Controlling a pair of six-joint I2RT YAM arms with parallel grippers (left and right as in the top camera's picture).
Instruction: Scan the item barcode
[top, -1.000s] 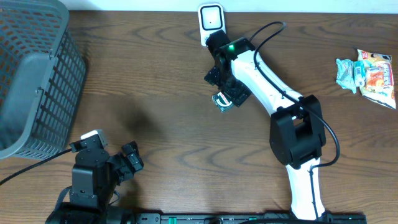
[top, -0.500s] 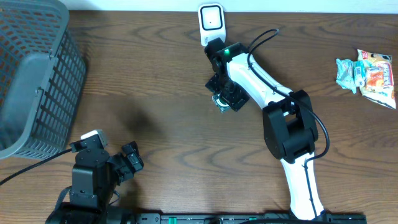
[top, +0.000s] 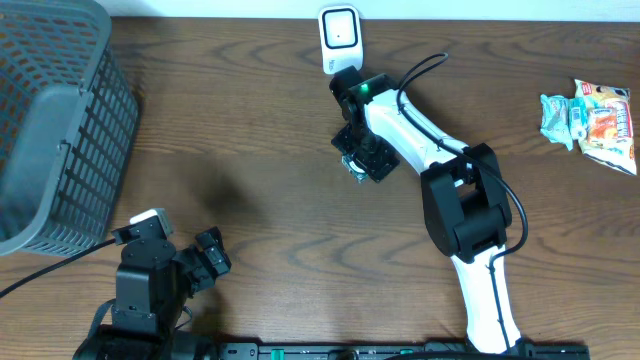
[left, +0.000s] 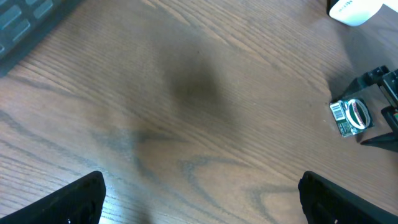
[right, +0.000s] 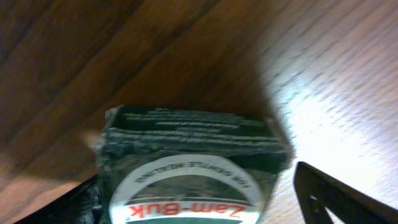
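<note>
Inventory on 1 brown wood-grain table (top: 250, 120):
- 1 grey plastic lattice basket (top: 60, 130).
- 1 white upright barcode scanner (top: 339, 32).
- 1 small dark green cardboard box (left: 349, 117) printed "Zam-Buk".
- 2 crinkled foil snack packets (top: 590, 118) can be told apart, lying together. Whether the pile holds more cannot be determined.
- 2 robot arms: 1 white-shelled arm (top: 420, 130) and 1 black arm (top: 150, 285).

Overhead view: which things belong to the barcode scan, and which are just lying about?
Part of the job:
- Zam-Buk box, on the table
- white scanner, at the far edge
- right gripper, jaws either side of the box

Lying about:
- grey basket, far left
- snack packets, far right
</note>
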